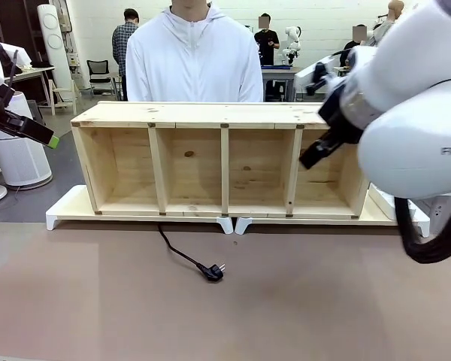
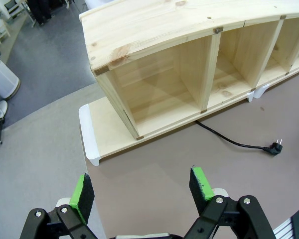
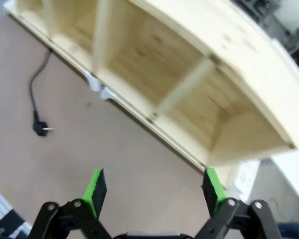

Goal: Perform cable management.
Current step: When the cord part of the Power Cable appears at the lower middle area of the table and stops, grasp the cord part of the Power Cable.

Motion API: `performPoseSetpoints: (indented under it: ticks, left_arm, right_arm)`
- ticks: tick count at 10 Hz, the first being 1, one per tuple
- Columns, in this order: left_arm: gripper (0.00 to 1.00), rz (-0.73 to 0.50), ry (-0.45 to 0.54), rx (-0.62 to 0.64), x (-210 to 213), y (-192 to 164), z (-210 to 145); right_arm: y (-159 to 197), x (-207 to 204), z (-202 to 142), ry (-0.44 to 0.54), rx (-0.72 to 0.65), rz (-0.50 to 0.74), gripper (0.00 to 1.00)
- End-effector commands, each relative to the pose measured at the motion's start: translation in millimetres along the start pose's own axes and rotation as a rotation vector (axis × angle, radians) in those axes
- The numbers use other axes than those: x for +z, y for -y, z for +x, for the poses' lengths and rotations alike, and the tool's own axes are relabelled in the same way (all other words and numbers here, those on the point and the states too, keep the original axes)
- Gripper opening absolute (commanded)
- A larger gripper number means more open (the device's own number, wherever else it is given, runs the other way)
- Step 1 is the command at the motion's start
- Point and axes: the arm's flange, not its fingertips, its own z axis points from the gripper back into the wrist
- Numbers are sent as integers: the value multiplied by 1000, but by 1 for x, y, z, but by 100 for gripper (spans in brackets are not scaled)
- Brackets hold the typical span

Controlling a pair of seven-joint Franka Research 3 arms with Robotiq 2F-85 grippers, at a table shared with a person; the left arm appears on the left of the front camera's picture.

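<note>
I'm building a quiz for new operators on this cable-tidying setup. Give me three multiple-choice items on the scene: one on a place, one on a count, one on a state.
1. Where does the plug of the cable lie?
A. Inside a compartment
B. On the table, in front of the wooden shelf
C. On top of the shelf

2. How many open compartments does the wooden shelf have?
A. Two
B. Four
C. Six

3. What state is the right gripper in?
A. Open, holding nothing
B. Shut on the cable
C. Shut on the shelf's edge

Key:
1 B: the cable comes out from under the shelf and ends on the bare tabletop.
2 B: three upright dividers split the shelf into four.
3 A: its green pads stand wide apart with only table between them.
</note>
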Motion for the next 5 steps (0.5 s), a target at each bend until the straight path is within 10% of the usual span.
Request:
performPoseSetpoints:
  ticks: [1,5]
  left_arm:
    - [100,2,7,2,-2,-1,1]
    - [100,2,7,2,-2,-1,1]
  right_arm:
    - [-22,-26,18,23,28,104,100]
    - [-103,-86,44,7,97,185,100]
